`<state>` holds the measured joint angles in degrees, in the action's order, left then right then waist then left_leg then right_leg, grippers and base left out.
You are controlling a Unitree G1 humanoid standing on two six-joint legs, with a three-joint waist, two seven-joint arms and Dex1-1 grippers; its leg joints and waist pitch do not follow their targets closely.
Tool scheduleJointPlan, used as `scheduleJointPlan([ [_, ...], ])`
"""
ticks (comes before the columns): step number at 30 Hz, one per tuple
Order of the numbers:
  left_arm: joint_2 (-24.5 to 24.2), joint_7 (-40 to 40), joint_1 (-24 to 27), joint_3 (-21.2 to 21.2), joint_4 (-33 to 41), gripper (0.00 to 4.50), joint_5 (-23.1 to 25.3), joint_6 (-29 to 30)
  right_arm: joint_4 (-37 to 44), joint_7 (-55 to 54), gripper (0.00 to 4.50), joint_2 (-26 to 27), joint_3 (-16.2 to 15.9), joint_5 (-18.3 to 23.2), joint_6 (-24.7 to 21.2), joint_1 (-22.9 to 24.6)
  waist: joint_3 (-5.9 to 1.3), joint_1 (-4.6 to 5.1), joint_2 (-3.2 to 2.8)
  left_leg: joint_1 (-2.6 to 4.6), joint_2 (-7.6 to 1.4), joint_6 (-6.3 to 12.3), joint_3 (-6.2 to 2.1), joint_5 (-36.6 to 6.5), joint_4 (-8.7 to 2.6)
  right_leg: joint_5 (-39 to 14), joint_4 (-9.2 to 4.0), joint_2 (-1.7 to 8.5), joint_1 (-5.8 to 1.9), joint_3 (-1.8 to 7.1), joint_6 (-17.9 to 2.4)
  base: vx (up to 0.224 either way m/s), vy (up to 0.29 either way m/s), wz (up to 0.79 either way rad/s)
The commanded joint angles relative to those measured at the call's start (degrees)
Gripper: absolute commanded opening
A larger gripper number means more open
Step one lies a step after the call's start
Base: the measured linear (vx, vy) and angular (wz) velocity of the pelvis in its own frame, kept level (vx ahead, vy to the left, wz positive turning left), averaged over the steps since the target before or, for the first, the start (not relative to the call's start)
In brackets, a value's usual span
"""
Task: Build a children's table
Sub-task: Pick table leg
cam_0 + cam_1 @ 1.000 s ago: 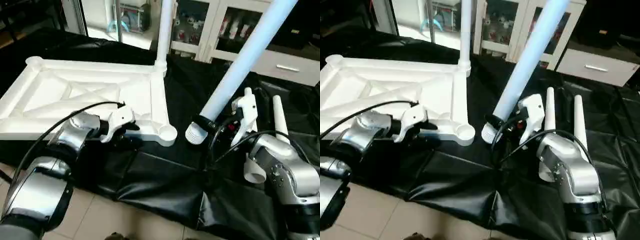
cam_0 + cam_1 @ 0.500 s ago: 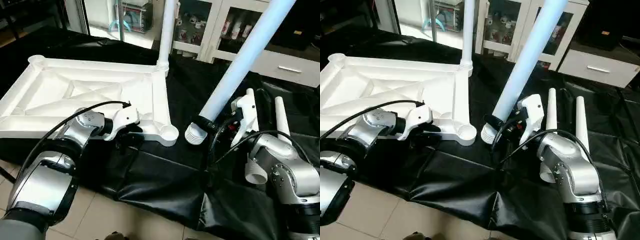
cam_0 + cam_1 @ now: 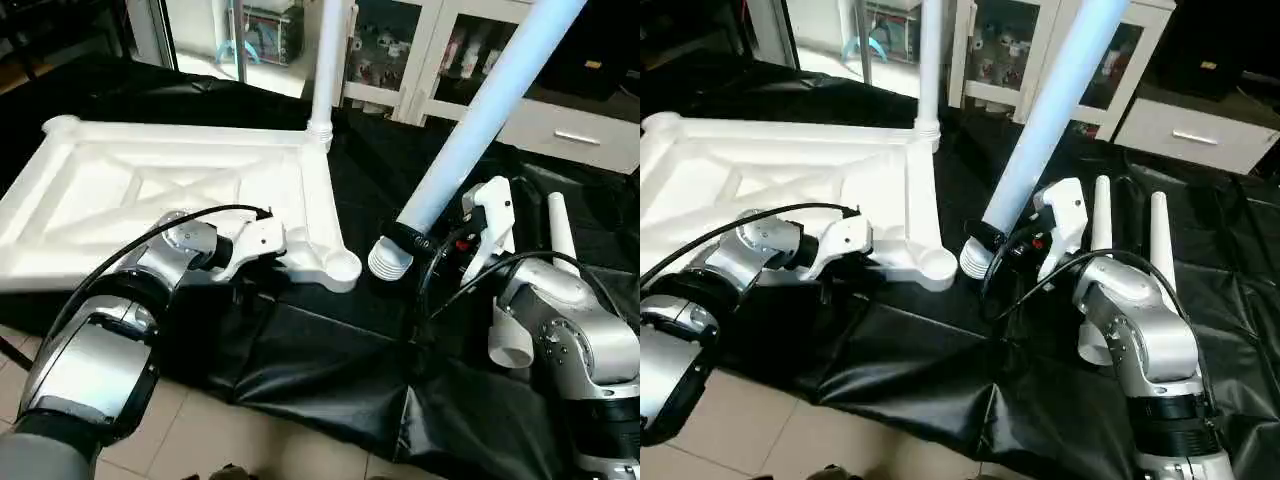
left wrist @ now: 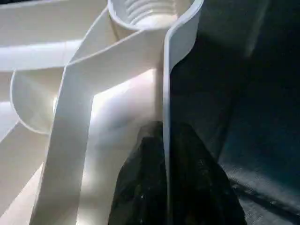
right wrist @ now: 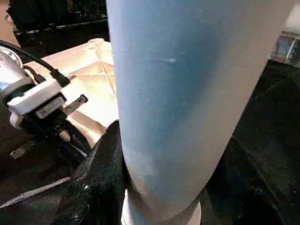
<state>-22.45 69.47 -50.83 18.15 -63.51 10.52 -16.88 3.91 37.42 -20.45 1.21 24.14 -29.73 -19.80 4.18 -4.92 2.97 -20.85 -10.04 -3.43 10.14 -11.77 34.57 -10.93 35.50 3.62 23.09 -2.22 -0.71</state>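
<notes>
Pinching tabletop (image 3: 180, 190) rim wall, left gripper (image 4: 166, 154) clamped either side, steadying open corner socket (image 3: 343, 268) just ahead. Leg (image 3: 470, 135) grasped near threaded end by right gripper (image 3: 1015, 245), tilted, socket close beside, judged ready for insertion. Two spare legs (image 3: 1160, 245) lying beyond right gripper; one leg (image 3: 327, 60) already upright at far corner.

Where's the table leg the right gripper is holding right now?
In the left eye view, the leg slants up right of centre, its ribbed end just right of the tabletop near corner socket.

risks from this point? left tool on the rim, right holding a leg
1. The left tool pinches only the thin tabletop rim near the empty corner socket; it may slip.
2. The held leg is tilted beside that socket; threading could cross.
3. Its swing might hit the leg already standing.
</notes>
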Motion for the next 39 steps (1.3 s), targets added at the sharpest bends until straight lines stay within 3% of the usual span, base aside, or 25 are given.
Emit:
scheduleJointPlan([
  [1,1.6,2.8,3.2,1.4,0.6,0.10,-0.9,0.0,1.3,-0.4,1.84,-0.4,0.0,0.4,-0.9,-0.1,-3.67,0.05,-0.01,0.84,-3.51,2.07,-0.91,-4.4,-4.49,2.2,-2.91,5.59,-3.07,2.80,-16.0,0.000,0.000,0.00],
  [3,1.8,4.3,8.3,2.0,9.2,0.05,-3.2,0.8,2.3,0.3,1.84,-0.9,-0.5,0.8,-2.0,0.6,-3.75,-0.12,-0.01,1.03,-3.73,3.03,-0.84,-3.5,-4.51,2.3,-2.81,5.59,-3.10,2.80,-16.0,0.000,0.000,0.00],
  [4,1.9,4.1,10.4,2.1,12.7,0.05,-3.7,1.3,2.6,0.9,1.84,-1.1,-0.8,1.1,-2.5,0.8,-3.68,-0.11,0.59,1.10,-3.81,3.80,-0.57,-3.2,-4.49,2.2,-2.83,5.58,-2.96,2.79,-16.0,0.000,0.000,0.00],
  [6,1.8,3.8,12.3,2.4,16.2,0.02,-4.0,1.8,2.8,1.5,1.84,-1.3,-1.0,1.5,-3.0,0.9,-3.53,-0.33,0.19,1.32,-3.70,4.46,-0.26,-3.8,-4.46,-0.5,-3.19,5.29,-2.49,2.75,-15.3,0.000,0.000,0.00],
  [7,1.8,3.8,12.5,2.4,16.6,0.00,-4.0,1.9,2.8,1.5,1.84,-1.4,-1.0,1.6,-3.1,0.9,-3.38,-0.34,0.67,1.26,-3.62,4.39,-0.18,-4.8,-4.58,-3.7,-3.42,5.33,-2.52,2.67,-14.4,0.000,0.000,0.00],
  [9,1.5,3.7,15.6,2.5,21.8,0.00,-4.0,3.2,2.8,2.8,1.84,-1.6,-2.0,1.9,-4.1,0.7,-3.16,-0.23,0.92,1.47,-3.77,3.58,0.07,-7.6,-4.84,-9.6,-4.03,5.40,-2.16,2.64,-12.8,0.000,0.000,0.00],
  [11,1.2,3.1,16.5,2.2,23.8,0.00,-3.6,4.0,3.0,3.4,1.84,-1.8,-2.7,2.0,-4.8,0.5,-3.00,0.01,0.63,1.64,-3.83,2.56,0.10,-9.5,-5.11,-14.2,-4.50,5.44,-1.72,2.63,-11.0,0.000,0.000,0.00],
  [13,1.1,2.9,16.6,2.2,24.1,0.00,-3.5,4.1,3.0,3.6,1.84,-1.9,-2.9,2.0,-4.9,0.5,-2.93,0.17,0.73,1.61,-3.71,2.14,0.19,-10.1,-5.20,-15.1,-4.65,5.31,-1.55,2.65,-9.9,0.000,0.000,0.00],
  [15,0.5,1.5,17.9,1.9,27.7,0.00,-2.7,6.3,3.8,4.9,1.84,-3.3,-4.2,2.0,-6.6,0.3,-2.87,0.25,0.89,1.34,-3.71,2.19,0.11,-9.6,-5.25,-15.3,-4.56,5.47,-1.66,2.65,-9.0,0.000,0.000,0.00],
  [18,0.1,1.0,18.4,1.9,29.1,0.00,-2.2,7.4,4.5,5.7,1.84,-4.2,-5.2,2.1,-8.1,0.1,-2.97,0.36,0.86,1.25,-3.68,2.57,0.20,-7.3,-5.14,-12.1,-4.21,5.35,-1.66,2.63,-9.3,0.000,0.000,0.00],
  [21,-0.2,0.9,18.9,1.6,30.5,0.00,-2.2,8.5,5.1,6.1,1.84,-4.9,-5.9,1.6,-9.1,-0.1,-3.03,0.36,1.21,1.09,-3.50,3.66,0.34,-5.4,-4.89,-8.9,-3.88,5.33,-1.84,2.61,-10.1,0.000,0.000,0.00],
  [26,0.0,0.8,19.4,0.8,32.0,0.00,-3.2,9.9,5.1,5.5,1.84,-4.9,-6.0,1.4,-10.2,-0.2,-2.52,0.45,1.46,1.07,-3.54,3.66,0.33,-6.4,-5.08,-11.7,-4.27,5.37,-1.57,2.63,-9.7,0.000,0.000,0.00],
  [29,-0.3,0.7,20.0,0.8,33.9,0.00,-3.4,11.1,4.2,4.9,1.84,-4.1,-6.5,1.1,-10.2,-0.4,-2.36,0.62,1.34,1.07,-3.58,3.07,0.27,-7.2,-5.21,-13.0,-4.41,5.38,-1.45,2.68,-9.2,0.000,0.000,0.00],
  [31,-0.3,0.8,20.3,0.7,34.3,0.00,-3.7,11.3,3.9,4.6,1.84,-3.7,-6.9,0.9,-10.2,-0.4,-2.40,0.69,1.09,1.11,-3.55,3.06,0.30,-6.5,-5.14,-11.4,-4.26,5.32,-1.40,2.68,-9.4,0.000,0.000,0.00],
  [35,0.0,0.9,20.5,0.6,34.9,0.00,-4.1,11.8,2.5,4.2,1.84,-3.0,-7.8,0.1,-9.7,-0.6,-2.46,0.75,1.13,1.05,-3.50,3.84,0.44,-4.6,-5.00,-7.6,-3.89,5.12,-1.49,2.63,-10.5,0.000,0.000,0.00],
  [39,0.0,0.9,20.7,0.9,35.7,0.00,-3.8,12.6,1.1,4.0,1.84,-2.2,-8.8,-0.8,-9.6,-1.5,-2.11,1.09,1.04,1.04,-3.56,2.91,0.39,-7.5,-5.26,-11.5,-4.39,5.26,-1.37,2.67,-10.1,0.000,0.000,0.00],
])
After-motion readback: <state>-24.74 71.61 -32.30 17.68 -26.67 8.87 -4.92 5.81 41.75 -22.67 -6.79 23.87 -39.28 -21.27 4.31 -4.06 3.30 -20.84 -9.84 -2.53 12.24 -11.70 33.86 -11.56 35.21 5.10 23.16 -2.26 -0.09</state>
